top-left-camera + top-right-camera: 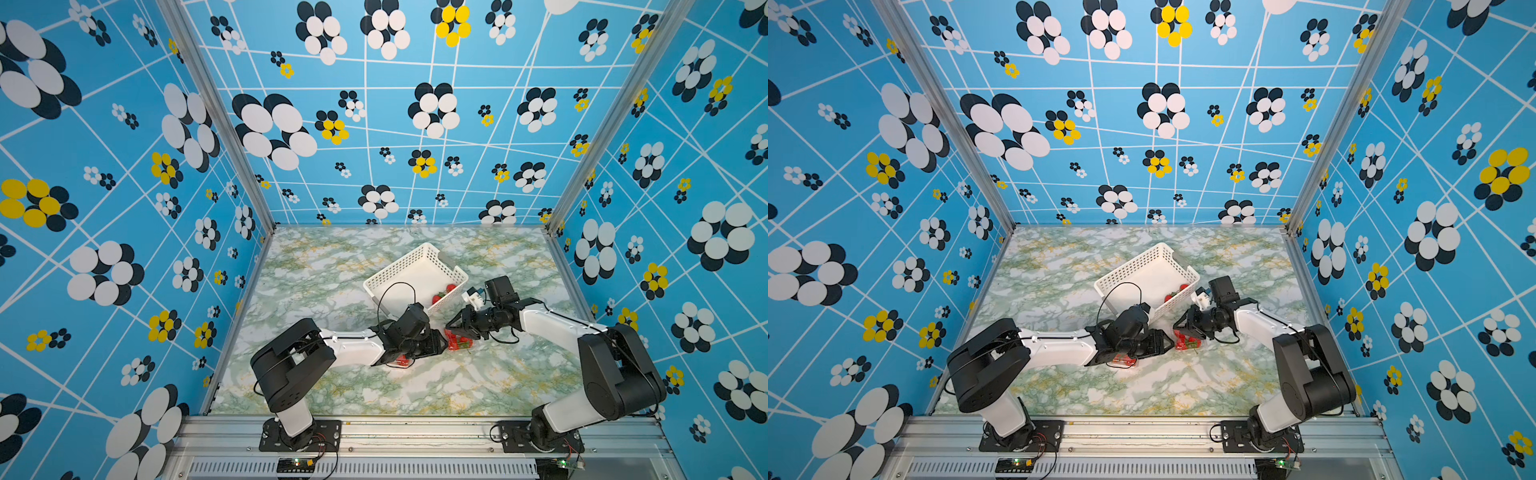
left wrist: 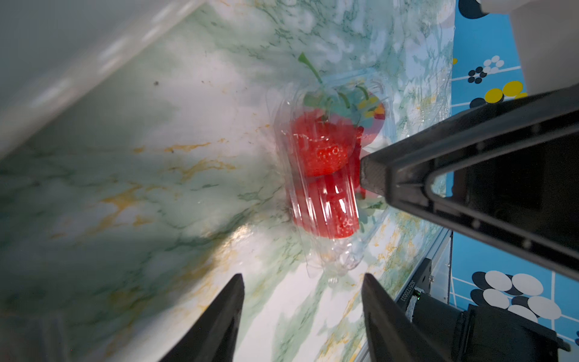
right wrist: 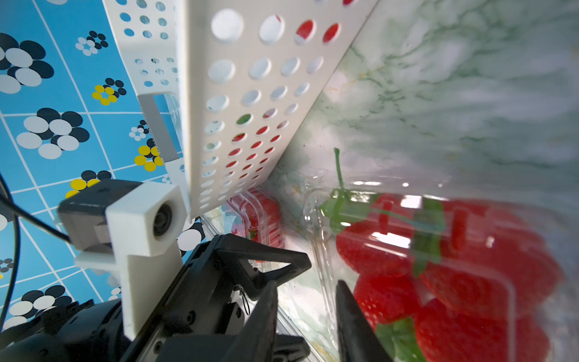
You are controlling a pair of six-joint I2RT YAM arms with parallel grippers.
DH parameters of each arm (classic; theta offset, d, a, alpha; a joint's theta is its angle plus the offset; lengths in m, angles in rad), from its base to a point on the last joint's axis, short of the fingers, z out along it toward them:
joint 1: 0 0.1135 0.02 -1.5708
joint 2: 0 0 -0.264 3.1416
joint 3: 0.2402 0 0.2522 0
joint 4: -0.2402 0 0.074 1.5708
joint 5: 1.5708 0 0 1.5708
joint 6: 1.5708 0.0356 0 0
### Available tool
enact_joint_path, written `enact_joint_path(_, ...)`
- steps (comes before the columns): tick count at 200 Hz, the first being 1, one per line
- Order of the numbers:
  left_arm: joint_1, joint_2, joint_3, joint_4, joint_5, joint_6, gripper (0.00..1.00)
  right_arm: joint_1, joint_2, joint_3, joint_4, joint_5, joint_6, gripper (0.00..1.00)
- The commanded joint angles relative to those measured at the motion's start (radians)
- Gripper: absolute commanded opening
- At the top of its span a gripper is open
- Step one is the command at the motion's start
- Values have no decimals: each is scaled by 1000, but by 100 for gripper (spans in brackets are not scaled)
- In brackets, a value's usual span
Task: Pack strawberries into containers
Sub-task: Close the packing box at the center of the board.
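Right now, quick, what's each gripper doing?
Left gripper: open, empty, short of the container.
Right gripper: partly closed at that container's edge; whether it grips cannot be told.

Fruit: glossy red strawberries [image 3: 385, 247], green leafy caps, seen through clear ribbed plastic clamshell box [image 2: 338, 254]. White perforated plastic basket [image 1: 399, 270], round-hole grid. Tabletop [image 1: 324, 282]: pale green-white marbling, ochre veins. Walls [image 1: 124, 166]: sky blue, white lines, black-white-yellow dot flowers.

Left gripper [image 2: 302, 275], jaws wide apart
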Motion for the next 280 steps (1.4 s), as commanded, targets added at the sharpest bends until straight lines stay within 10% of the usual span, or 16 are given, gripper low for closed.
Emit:
enact_joint_path(1,-10,0,2,29,-18,-1,62,10,11,-26,0,7,-6,33)
enact_joint_path(280,-10,184,3,180,53,-57,48,10,9,-40,18,11,10,33)
